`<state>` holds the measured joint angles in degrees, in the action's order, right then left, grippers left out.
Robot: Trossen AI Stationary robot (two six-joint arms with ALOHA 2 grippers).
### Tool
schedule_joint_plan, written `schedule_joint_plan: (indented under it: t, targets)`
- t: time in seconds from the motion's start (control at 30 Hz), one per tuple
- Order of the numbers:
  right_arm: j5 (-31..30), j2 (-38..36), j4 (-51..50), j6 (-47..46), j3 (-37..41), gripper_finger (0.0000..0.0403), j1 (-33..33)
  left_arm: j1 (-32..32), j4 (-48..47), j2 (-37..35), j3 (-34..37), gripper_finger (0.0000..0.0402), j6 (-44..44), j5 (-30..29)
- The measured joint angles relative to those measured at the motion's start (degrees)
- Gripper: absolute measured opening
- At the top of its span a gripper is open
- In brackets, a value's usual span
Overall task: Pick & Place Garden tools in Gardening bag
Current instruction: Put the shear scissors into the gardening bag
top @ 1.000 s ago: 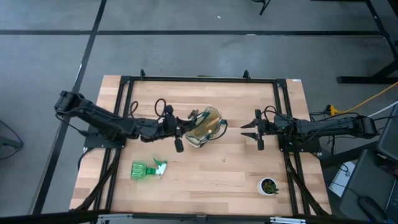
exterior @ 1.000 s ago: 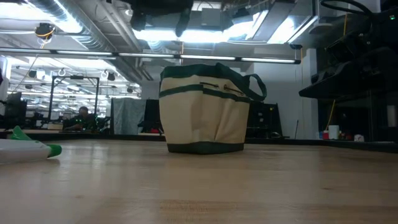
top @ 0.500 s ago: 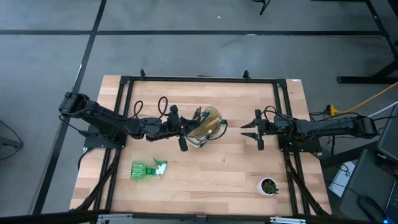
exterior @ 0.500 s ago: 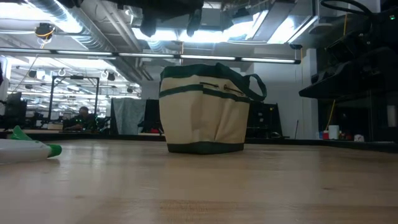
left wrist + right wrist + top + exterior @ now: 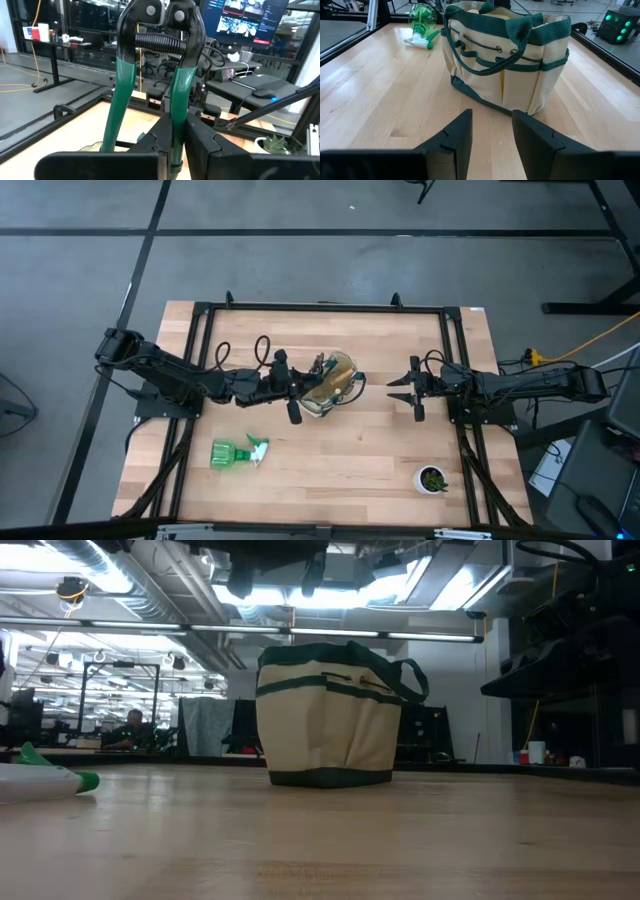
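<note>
Holding the shears (image 5: 155,75), your left gripper (image 5: 291,387) sits at the bag's (image 5: 328,383) left rim, clamped on one green handle. In the left wrist view the shears stand upright, long axis vertical, spring and pivot end up, the end below the fingers hidden. So judge this step as mid-drop: shears above the bag, not released.

Bag stands upright at table centre, mouth up; brown and pale shapes show inside from above, likely tools already placed, but you can't tell which.

Left to do: the bottle (image 5: 238,452) lies on its side near-left of the bag, well apart, long axis left-right, white trigger end toward the right.

Right gripper (image 5: 412,390) waits right of the bag, fingers apart, nothing held.
</note>
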<state>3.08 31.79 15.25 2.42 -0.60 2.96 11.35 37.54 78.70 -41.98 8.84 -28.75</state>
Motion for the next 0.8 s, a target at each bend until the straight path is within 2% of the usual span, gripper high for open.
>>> schedule_joint_plan:
  t: [0.63,0.8]
  targets:
    - [0.0,0.0,0.0,0.0,0.0,0.0144,0.0,0.0,-0.7,2.0,-0.1,0.0024,2.6,-1.7]
    - [0.0,0.0,0.0,0.0,0.0,0.0144,0.0,0.0,-8.0,2.1,-3.7,0.0024,3.9,-2.4]
